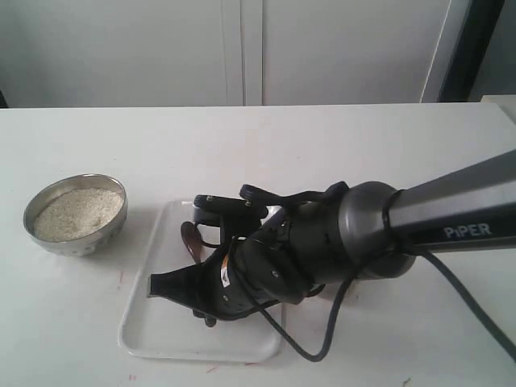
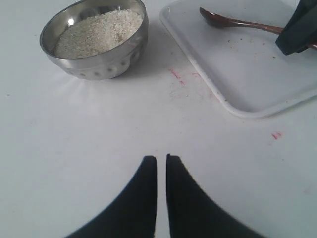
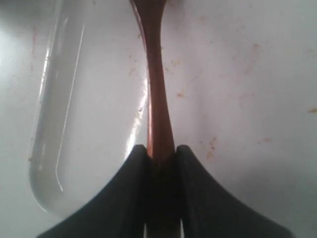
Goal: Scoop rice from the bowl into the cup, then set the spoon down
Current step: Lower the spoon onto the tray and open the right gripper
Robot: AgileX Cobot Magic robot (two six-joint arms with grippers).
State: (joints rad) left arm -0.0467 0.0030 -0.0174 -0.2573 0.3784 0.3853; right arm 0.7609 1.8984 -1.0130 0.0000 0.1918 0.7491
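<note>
The steel bowl point(image 1: 81, 242) stands at the table's left, filled with off-white rice point(image 1: 78, 211); the left wrist view shows the bowl point(image 2: 106, 67) and rice point(image 2: 99, 32) too. The reddish-brown spoon point(image 1: 192, 239) lies on the white tray point(image 1: 161, 343), its oval end toward the bowl. My right gripper point(image 1: 206, 264) is shut on the spoon's handle point(image 3: 156, 89), low over the tray, fingertips point(image 3: 138, 153) pressed against both sides. My left gripper point(image 2: 161, 158) is shut on nothing above bare table, short of the bowl. The cup is hidden.
The right arm point(image 1: 363, 234) reaches across the table's middle and covers the tray's right part. The tray's raised rim point(image 3: 49, 148) runs beside the spoon handle. Faint red marks point(image 2: 176, 74) dot the table between bowl and tray point(image 2: 247, 74). White cabinets stand behind.
</note>
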